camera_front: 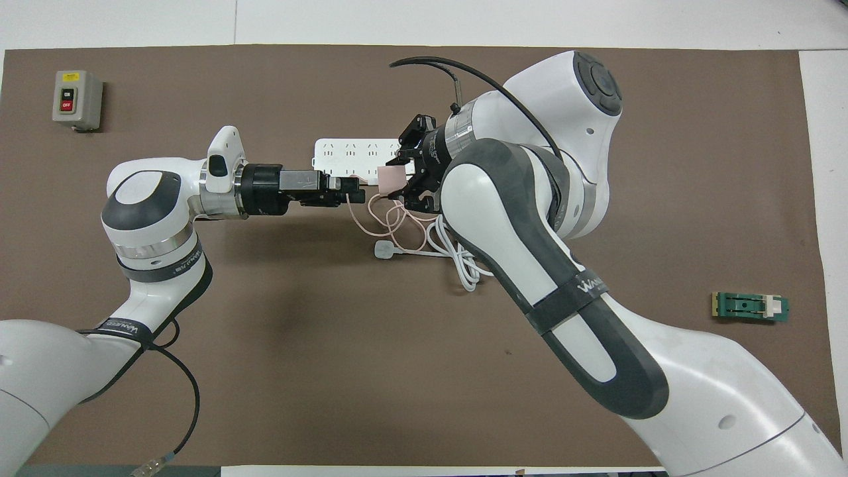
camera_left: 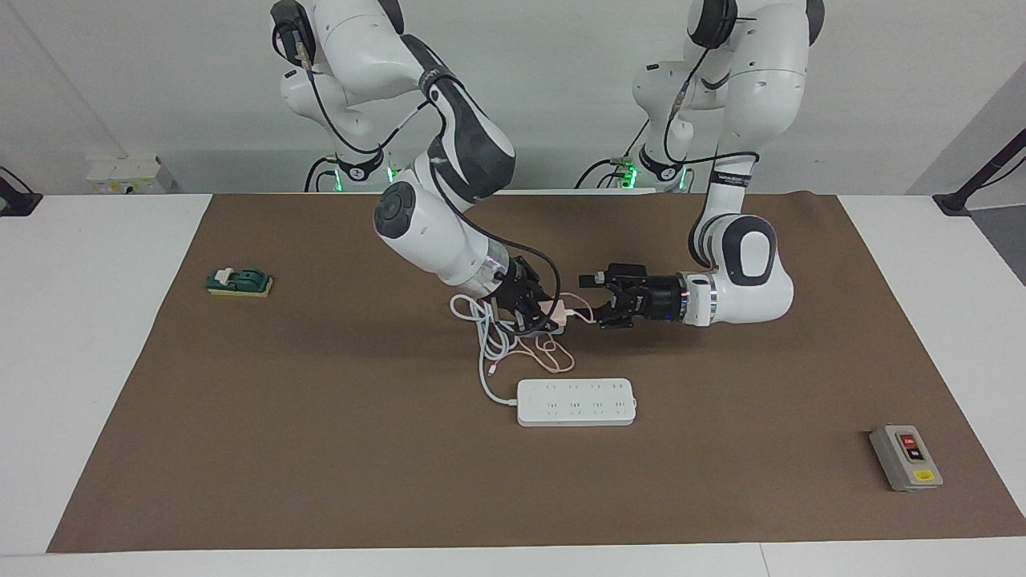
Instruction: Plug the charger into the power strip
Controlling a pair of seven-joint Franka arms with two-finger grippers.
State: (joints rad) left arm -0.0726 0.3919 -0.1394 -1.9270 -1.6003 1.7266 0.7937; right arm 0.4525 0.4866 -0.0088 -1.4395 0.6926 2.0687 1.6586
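Holding the charger [camera_left: 556, 318] up off the mat [camera_left: 321, 449], you are pinching the pink cube between the right gripper's [camera_left: 539, 314] pressed-in fingers, probably so the prongs can be aimed down at a socket. Its thin pink cable [camera_left: 553, 357] is dangling and looping onto the mat underneath.

The left gripper [camera_left: 599, 308] is sitting level just beside the charger, at 3 o'clock of it in the facing view, fingers spread and gripping nothing. Likely you are lining up a regrasp or a steadying hold; whether a fingertip is touching the cable is not clear.

The power strip [camera_left: 575, 401] is lying flat on the mat at 6 o'clock of the charger in the facing view, apart from both grippers. Its thick white cord [camera_left: 483, 353] is coiling below the right gripper.

No real containers here; the strip's outlets are the only receptacles, and nothing is sitting in any of them that shows. The plugging is not yet done.

Strays: a grey button box [camera_left: 906, 457] at 4 o'clock of the strip, a green block [camera_left: 239, 281] at 10 o'clock, both well apart.
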